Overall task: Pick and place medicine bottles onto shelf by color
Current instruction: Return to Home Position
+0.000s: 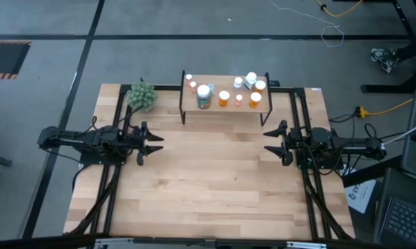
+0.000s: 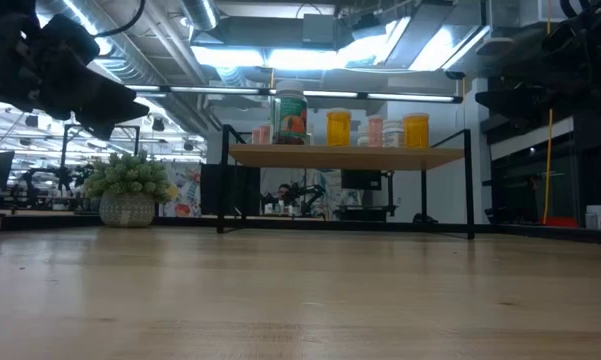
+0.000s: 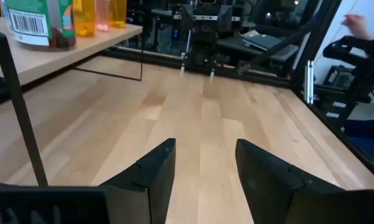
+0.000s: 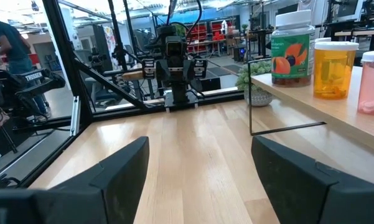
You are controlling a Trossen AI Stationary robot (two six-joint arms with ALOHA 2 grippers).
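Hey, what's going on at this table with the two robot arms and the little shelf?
Nothing is being handled right now. The small white-capped medicine bottles, orange, pink, white and one larger green bottle, all stand on the low wooden-topped shelf with black metal legs at the far edge of the light wooden table. The left gripper and right gripper are open and empty at the table's left and right sides, facing each other. A green leafy plant ball sits by the shelf's left end.
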